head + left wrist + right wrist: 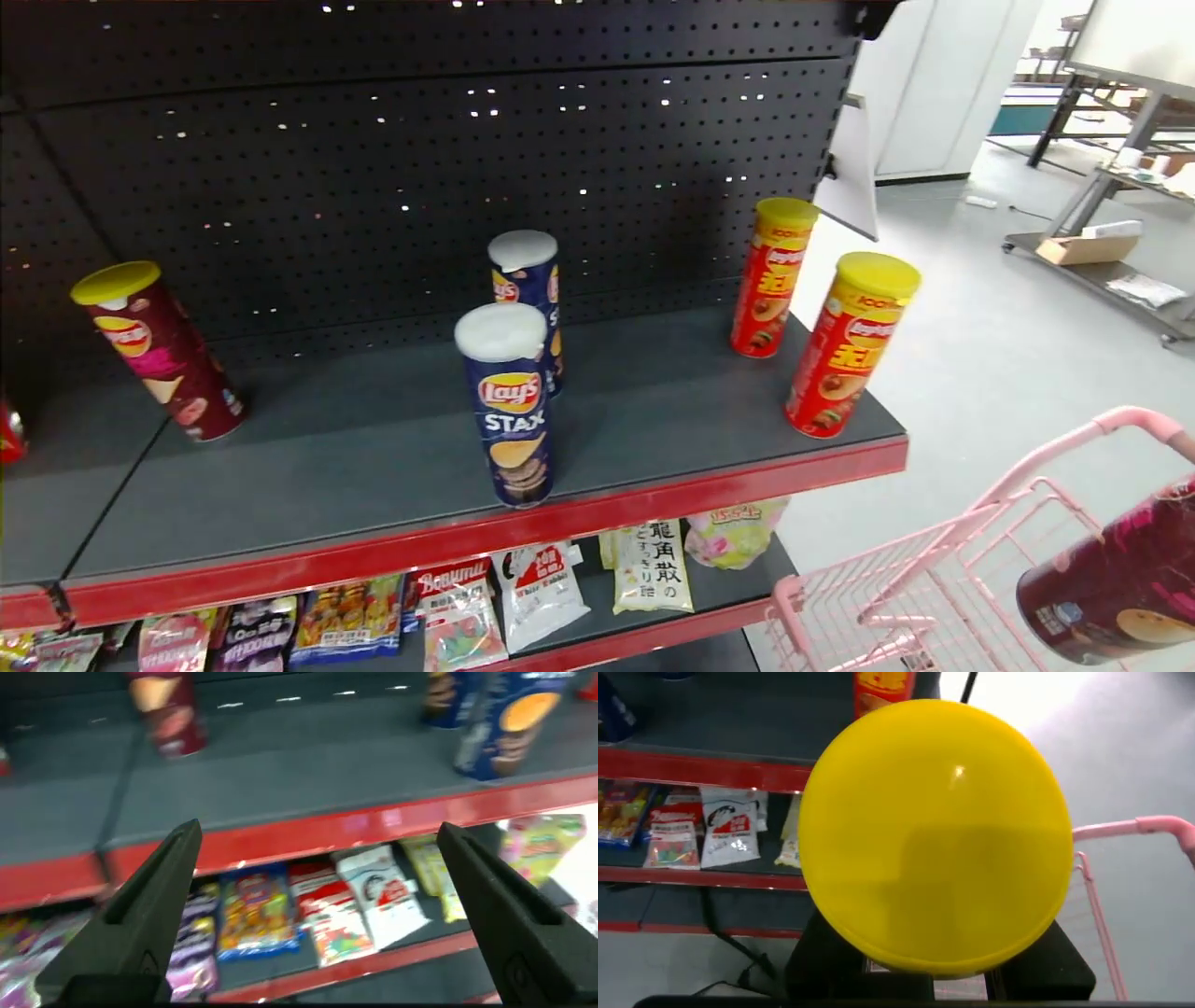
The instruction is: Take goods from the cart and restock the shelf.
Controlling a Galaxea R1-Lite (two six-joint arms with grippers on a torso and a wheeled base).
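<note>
Now, right claw (pixel 943 989): clenched on a maroon can (pixel 1111 583), whose yellow lid (pixel 938 835) faces my wrist camera.
Held can's place: tilted in the air above the pink cart (pixel 934 560), off the right end of the shelf (pixel 653 411) and well apart from it.
Left claw (pixel 322 919): released, fingers (pixel 140 924) spread wide with nothing between them, facing the shelf's red front edge (pixel 374 821).
Shelf surface: dark grey board with black pegboard (pixel 373 140) behind it.
Stock at left: one maroon shelf can (pixel 159 350) with a yellow lid, near the pegboard.
Stock in the middle: a front blue can (pixel 509 406) with a white lid near the red edge, and a rear blue can (pixel 527 299) just behind it.
Stock at right: a front red can (pixel 851 345) and a rear red can (pixel 773 277), both with yellow lids.
Lower shelf: snack bags (pixel 541 588) in a row.
Room: pale grey floor (pixel 1008 355), white cabinets (pixel 934 84), and a metal rack (pixel 1074 201) carrying a cardboard box (pixel 1088 247).
Labels: the cans carry round logos and pictures of crisps; one white bag (pixel 651 565) below bears dark characters.
</note>
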